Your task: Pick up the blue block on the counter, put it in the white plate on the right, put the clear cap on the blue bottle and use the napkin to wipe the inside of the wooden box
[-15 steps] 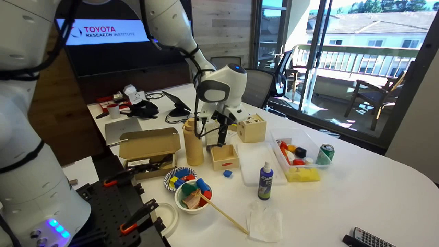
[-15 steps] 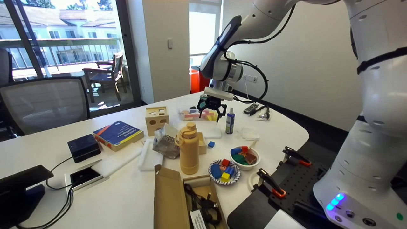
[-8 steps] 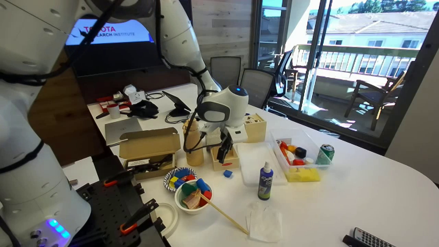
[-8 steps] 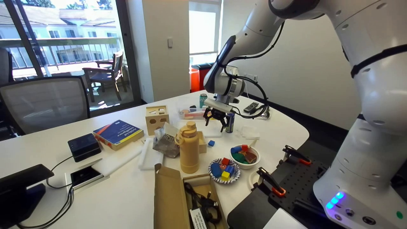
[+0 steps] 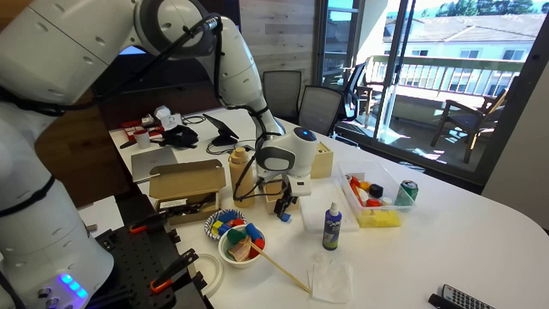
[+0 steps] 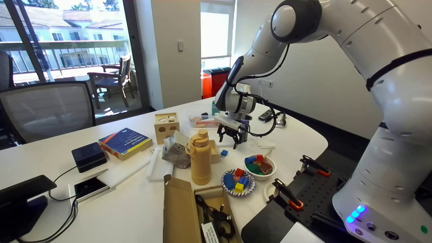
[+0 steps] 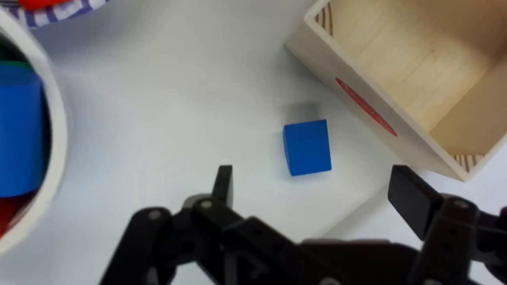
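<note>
The blue block lies on the white table by the wooden box's front wall; it shows in both exterior views. My gripper is open and empty above the table, its fingers spread wider than the block, which lies just beyond the fingertips in the wrist view. The blue bottle stands upright, partly hidden behind the gripper in an exterior view. The clear cap lies between bottle and napkin. The round white plate is at the table edge, partly covered by a clamp.
A white bowl and a striped bowl hold blocks. A wooden stick leans from the white bowl. A yellow bottle, a cardboard box, a shape-sorter box, a clear bin and a green can stand around.
My gripper has come down and closer to the blue block, from high over the wooden box area to low beside the block. It stays open. The objects on the table have not moved.
</note>
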Action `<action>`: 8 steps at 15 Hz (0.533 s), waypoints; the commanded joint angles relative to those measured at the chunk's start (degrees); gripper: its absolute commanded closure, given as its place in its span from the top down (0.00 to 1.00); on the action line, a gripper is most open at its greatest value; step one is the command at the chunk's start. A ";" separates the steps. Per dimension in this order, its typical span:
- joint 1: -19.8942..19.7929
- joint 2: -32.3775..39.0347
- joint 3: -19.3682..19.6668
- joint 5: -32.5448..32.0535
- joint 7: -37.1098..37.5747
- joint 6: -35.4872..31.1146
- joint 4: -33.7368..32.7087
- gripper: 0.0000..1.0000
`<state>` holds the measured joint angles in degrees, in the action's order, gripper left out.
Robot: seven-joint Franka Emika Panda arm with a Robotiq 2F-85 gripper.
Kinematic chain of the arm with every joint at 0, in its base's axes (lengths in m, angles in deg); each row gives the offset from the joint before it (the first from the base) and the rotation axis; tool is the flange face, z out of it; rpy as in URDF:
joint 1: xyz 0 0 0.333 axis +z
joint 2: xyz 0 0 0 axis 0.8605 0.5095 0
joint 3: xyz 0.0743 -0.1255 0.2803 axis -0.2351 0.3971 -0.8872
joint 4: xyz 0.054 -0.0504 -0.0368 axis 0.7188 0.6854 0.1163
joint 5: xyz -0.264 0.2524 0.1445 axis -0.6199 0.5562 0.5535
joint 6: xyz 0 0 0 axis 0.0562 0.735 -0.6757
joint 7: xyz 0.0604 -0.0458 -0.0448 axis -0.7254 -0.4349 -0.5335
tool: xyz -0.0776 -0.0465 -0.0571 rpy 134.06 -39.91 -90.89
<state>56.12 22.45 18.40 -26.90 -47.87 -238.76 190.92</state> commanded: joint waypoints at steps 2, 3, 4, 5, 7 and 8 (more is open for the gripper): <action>0.83 4.60 1.03 -1.49 5.76 3.15 -6.79 1.00; 0.75 5.19 0.91 -1.66 6.51 3.45 -7.42 1.00; 0.52 5.71 0.72 -1.74 7.09 3.75 -7.98 1.00; 0.31 6.19 0.54 -1.74 7.59 4.06 -8.29 1.00; 0.06 6.62 0.26 -1.45 8.27 4.20 -7.99 1.00; -0.18 6.79 -0.04 -1.19 8.40 4.12 -7.72 1.00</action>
<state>56.26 28.58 18.43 -27.78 -41.84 -236.69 184.06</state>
